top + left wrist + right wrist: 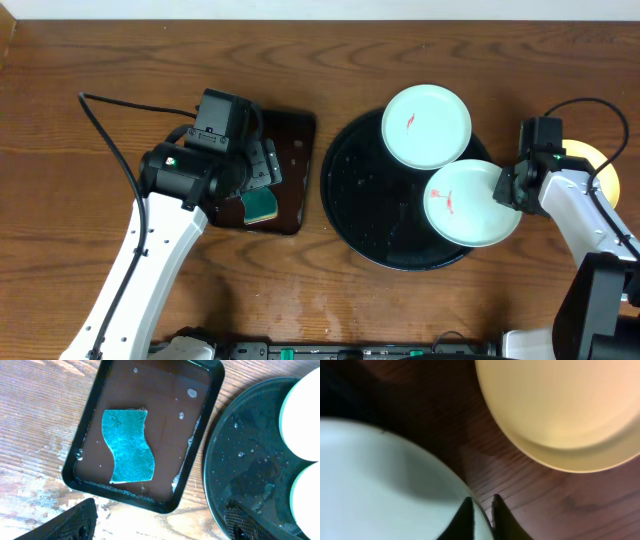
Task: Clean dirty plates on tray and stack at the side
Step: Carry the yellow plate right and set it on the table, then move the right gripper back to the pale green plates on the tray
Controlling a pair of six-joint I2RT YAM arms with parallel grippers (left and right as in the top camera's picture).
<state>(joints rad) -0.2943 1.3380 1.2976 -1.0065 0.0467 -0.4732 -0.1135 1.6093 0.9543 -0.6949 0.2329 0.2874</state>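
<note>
Awaiting cleaning: two smeared mint plates (427,125) on black tray (370,200), right hand (481,504) pinching one; yellow plate (592,162) aside; left hand (160,512) spread.

Three plates (427,125), two trays (352,205), one sponge (129,446).

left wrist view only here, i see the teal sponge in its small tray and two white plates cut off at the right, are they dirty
observer: yes, the far plate and the near plate each carry a small red smear.
operator: any other plate
observer: a pale yellow plate lies on the table, off the round black tray, to its right.
operator: right arm
observer: the right gripper is at the near plate's right rim; grip unclear.
</note>
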